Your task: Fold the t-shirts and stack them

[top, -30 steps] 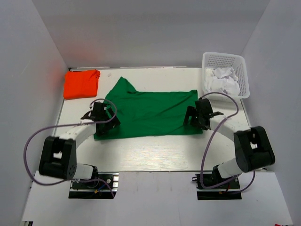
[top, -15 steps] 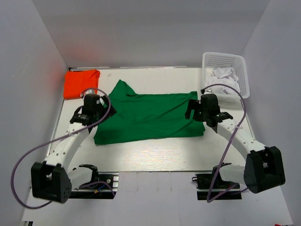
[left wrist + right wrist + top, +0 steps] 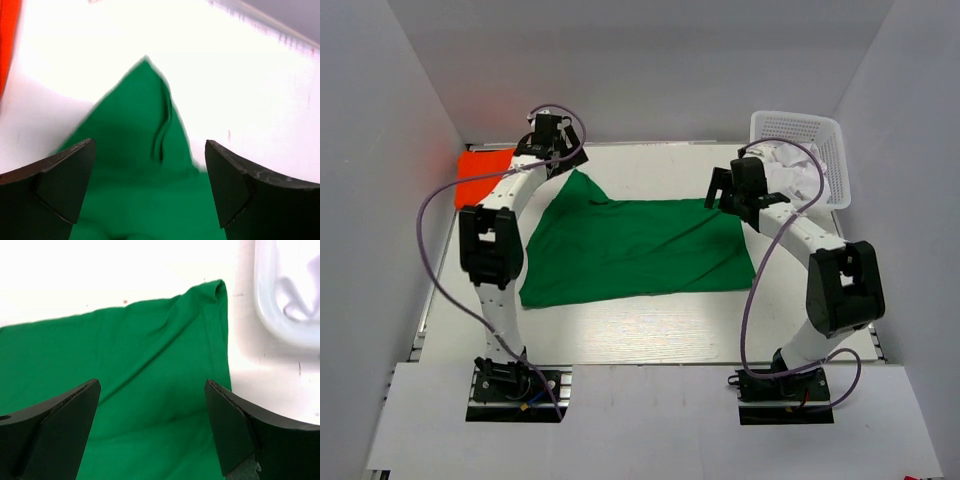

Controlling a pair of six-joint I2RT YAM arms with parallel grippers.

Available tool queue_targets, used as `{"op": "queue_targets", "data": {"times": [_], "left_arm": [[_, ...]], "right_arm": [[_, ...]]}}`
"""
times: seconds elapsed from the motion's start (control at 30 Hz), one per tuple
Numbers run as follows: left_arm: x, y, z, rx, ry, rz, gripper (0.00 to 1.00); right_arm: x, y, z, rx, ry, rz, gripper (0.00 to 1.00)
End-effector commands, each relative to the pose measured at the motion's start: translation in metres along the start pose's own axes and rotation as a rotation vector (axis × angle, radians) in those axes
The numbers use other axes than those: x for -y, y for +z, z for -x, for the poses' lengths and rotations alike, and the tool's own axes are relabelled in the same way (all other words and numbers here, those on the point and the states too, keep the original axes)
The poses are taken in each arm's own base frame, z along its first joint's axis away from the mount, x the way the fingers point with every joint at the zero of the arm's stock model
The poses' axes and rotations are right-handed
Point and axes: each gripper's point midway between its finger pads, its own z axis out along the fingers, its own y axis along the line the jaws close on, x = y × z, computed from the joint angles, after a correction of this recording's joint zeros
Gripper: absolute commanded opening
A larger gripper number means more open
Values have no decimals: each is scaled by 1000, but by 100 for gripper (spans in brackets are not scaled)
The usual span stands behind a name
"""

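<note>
The deep green t-shirt [image 3: 635, 245] lies spread flat mid-table, one pointed corner sticking up at its far left. Folded at the far left corner is the orange-red t-shirt [image 3: 480, 165], partly behind my left arm. My left gripper [image 3: 560, 163] hovers open over that pointed corner; in the left wrist view the green cloth [image 3: 145, 150] lies between and below the open gripper [image 3: 150, 145], with orange cloth [image 3: 6, 40] at the left edge. My right gripper [image 3: 725, 193] hangs open above the shirt's far right corner [image 3: 140, 365], nothing between its fingers [image 3: 152, 385].
A white mesh basket [image 3: 820, 130] holding white cloth stands at the far right, close beside the right gripper, and its rim [image 3: 280, 325] shows in the right wrist view. White walls enclose the table on three sides.
Both arms have swung from the green shirt's near corners to its far edge, the left to the pointed corner, the right beside the basket. Both grippers stayed open; the shirt has shifted slightly toward the near side.
</note>
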Motion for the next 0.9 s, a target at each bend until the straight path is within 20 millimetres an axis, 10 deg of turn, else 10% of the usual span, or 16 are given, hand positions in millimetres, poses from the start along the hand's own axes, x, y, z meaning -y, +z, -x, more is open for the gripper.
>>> {"op": "queue_targets", "data": {"times": [0.0,0.1,0.5,0.87], "left_arm": [[-3,32,17,-16,28,57,100],[8,53,42,25,63,26,100],[-3,135,6,4,111,-62,80],[-12,149,-41,-139,189,-97,54]], "right_arm": [[0,10,25,37,-15,-20,90],[0,16,31,34,-35,-16,90],[9,47,22,-42,-47,-39,90],[21,63,28,-57,-44,-67,90]]}}
